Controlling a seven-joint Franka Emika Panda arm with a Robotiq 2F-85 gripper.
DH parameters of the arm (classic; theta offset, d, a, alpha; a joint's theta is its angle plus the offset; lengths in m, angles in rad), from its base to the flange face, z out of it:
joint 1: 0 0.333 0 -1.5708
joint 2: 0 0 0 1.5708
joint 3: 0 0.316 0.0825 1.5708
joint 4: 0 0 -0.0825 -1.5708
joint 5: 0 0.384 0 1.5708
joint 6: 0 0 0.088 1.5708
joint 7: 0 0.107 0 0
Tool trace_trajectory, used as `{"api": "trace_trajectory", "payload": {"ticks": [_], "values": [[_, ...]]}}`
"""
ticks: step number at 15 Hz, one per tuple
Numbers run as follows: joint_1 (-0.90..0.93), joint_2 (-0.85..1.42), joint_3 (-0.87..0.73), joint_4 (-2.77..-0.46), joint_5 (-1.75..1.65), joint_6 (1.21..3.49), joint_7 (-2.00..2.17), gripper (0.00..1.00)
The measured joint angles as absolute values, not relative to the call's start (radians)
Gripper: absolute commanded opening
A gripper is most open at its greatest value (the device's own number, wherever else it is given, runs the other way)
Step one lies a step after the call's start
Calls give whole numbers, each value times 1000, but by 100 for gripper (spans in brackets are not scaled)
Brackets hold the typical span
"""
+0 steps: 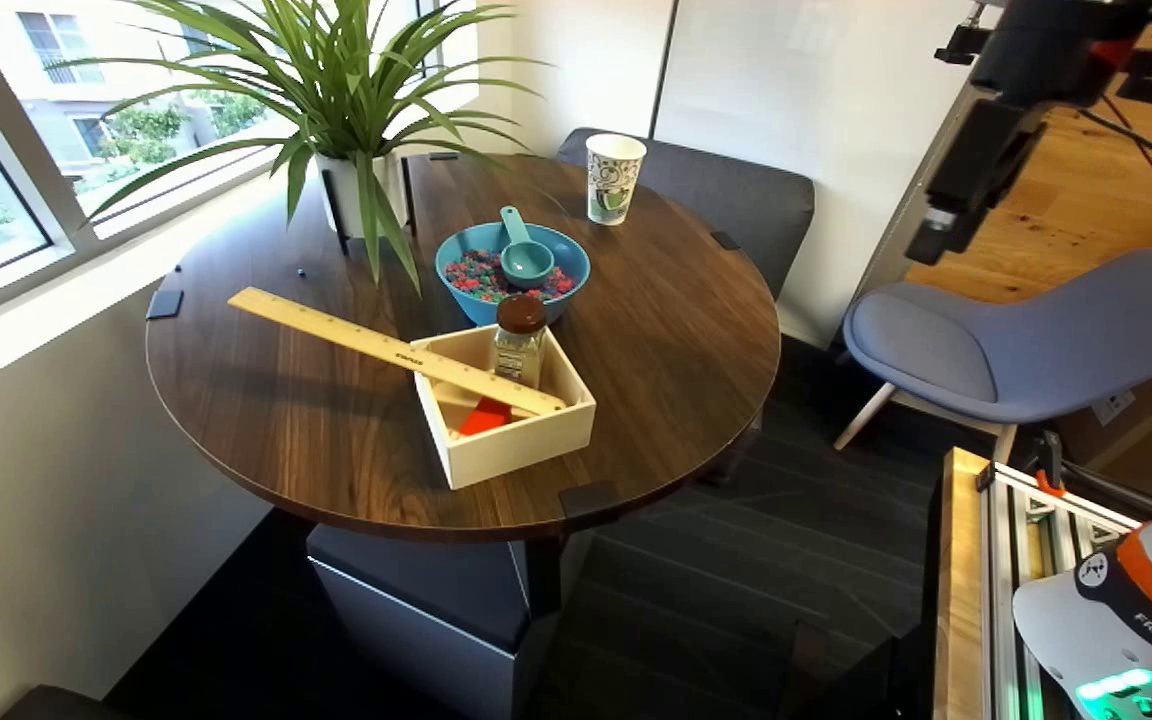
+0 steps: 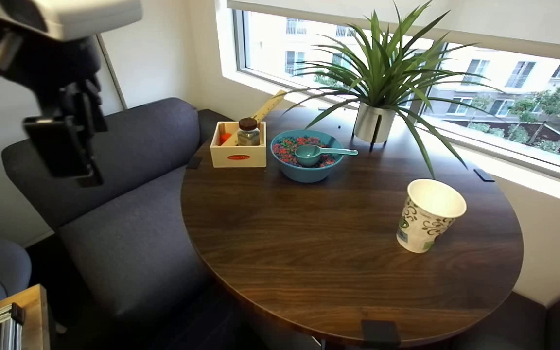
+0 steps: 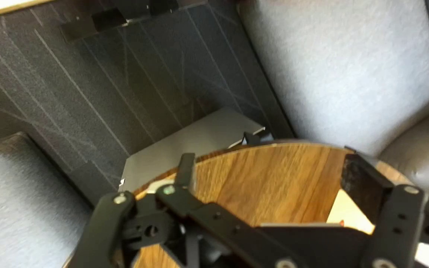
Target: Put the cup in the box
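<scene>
The cup (image 1: pixel 612 195) is white with a greenish swirl print. It stands upright on the round wooden table, apart from the box, in both exterior views (image 2: pixel 425 226). The box (image 1: pixel 521 452) is shallow pale wood, at another part of the table (image 2: pixel 238 160). It holds a brown-lidded jar (image 1: pixel 518 355) and a red piece (image 1: pixel 485 416). A wooden ruler (image 1: pixel 356 335) lies across it. My gripper (image 3: pixel 274 175) is open and empty, above and off the table side in an exterior view (image 1: pixel 941 235). In the wrist view a corner of the box (image 3: pixel 348 213) shows, partly hidden by a finger.
A blue bowl (image 1: pixel 461 290) with coloured pebbles and a teal scoop (image 1: pixel 526 262) stands beside the box, on the cup's side of it. A potted plant (image 1: pixel 366 200) stands near the window, its leaves hanging over the table (image 2: pixel 304 228). Grey seats (image 2: pixel 139 223) surround the table.
</scene>
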State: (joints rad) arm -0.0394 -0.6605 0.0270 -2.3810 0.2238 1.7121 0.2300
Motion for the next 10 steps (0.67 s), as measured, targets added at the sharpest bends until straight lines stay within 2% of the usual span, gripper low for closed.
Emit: {"api": "trace_trajectory", "payload": {"ticks": [5, 10], "values": [[-97, -367, 99, -2209, 138, 1989, 467, 100], [-126, -77, 72, -1921, 10, 2013, 644, 100]]}}
